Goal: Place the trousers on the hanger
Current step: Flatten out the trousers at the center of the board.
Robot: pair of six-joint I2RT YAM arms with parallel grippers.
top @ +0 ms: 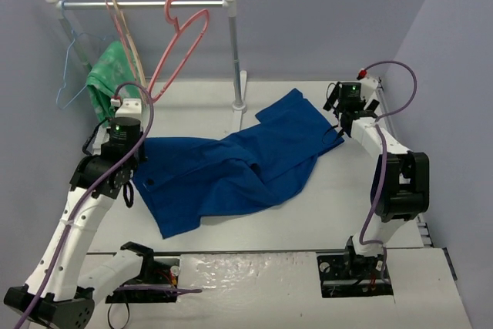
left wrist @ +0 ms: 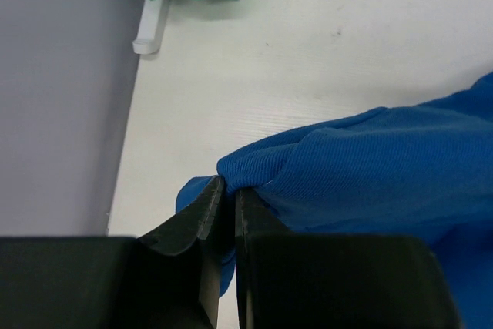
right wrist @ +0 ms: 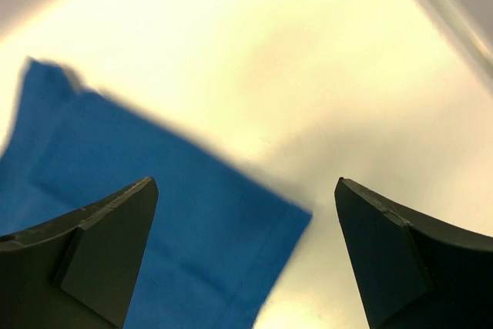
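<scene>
Royal-blue cloth trousers [top: 231,171] lie spread on the white surface [top: 308,221], long axis running from left gripper [left wrist: 229,190] to right gripper [right wrist: 243,182]. Left gripper closed, pinching a folded edge. Right gripper wide apart, empty, above a leg end. Pink plastic hanger [top: 181,48] hangs well beyond left gripper.

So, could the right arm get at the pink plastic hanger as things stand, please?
Probably not directly: the right pincer is open, but the rail's white upright post stands between it and the pink plastic hanger.
</scene>
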